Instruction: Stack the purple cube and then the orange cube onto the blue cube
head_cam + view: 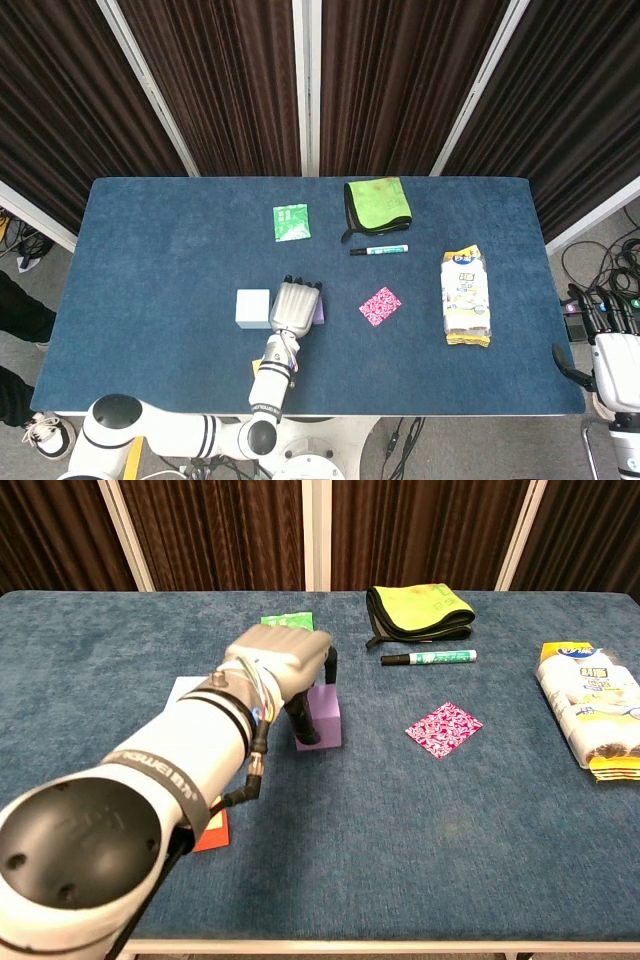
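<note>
The purple cube [326,716] is held in the left hand [281,666], fingers draped down its sides, just right of the blue cube [253,308]. The orange cube [213,831] is seen near the table's front edge. A loose, tilted hold could let it slip or land off-centre. The right hand is visible off the table's right side.

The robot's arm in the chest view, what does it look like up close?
The left arm is a thick, glossy white tube with rounded joints, black bands and small dark lettering. A thin black cable loops beside the wrist, where coloured wires show. The left hand has a silver-grey back and dark fingers.
</note>
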Tool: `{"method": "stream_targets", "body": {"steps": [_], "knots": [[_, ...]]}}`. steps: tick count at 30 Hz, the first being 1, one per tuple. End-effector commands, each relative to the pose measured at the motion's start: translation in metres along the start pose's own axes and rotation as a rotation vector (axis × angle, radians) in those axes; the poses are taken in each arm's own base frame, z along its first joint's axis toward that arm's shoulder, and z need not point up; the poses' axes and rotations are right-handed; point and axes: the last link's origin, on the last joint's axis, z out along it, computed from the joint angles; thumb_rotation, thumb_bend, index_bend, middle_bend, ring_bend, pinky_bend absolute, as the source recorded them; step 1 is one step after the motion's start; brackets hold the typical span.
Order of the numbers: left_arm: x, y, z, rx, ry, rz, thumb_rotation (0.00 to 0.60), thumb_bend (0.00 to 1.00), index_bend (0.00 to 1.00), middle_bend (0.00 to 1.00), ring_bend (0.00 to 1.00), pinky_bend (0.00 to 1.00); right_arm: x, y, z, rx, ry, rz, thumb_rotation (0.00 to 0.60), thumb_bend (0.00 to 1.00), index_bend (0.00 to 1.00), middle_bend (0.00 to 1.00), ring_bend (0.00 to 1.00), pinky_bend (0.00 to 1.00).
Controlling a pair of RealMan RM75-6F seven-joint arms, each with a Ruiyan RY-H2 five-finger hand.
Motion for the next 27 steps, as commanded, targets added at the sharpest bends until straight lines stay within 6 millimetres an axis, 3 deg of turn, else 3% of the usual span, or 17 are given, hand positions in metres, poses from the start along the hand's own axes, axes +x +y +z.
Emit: {"method": "stream_targets", "body": {"steps": [1,12,27], "knots": [[0.015,-0.002,0.000,0.011,0.011,-0.025,0.600,0.28,0.40,0.63,0.34,0.28,-0.002,-0.002,0.000,0.006,-0.008,-0.007,0.600,0.27,0.00,0.16,0.00,0.00],[0.062,-0.009,-0.005,0.021,0.048,-0.045,0.600,0.28,0.40,0.63,0.34,0.28,-0.006,-0.004,0.002,0.005,-0.019,-0.023,0.600,0.27,0.00,0.16,0.00,0.00],[0.089,-0.064,-0.030,0.011,0.020,-0.018,0.600,0.28,0.40,0.63,0.34,0.28,-0.010,-0.006,0.004,0.010,-0.020,-0.032,0.600,0.27,0.00,0.16,0.00,0.00]]}}
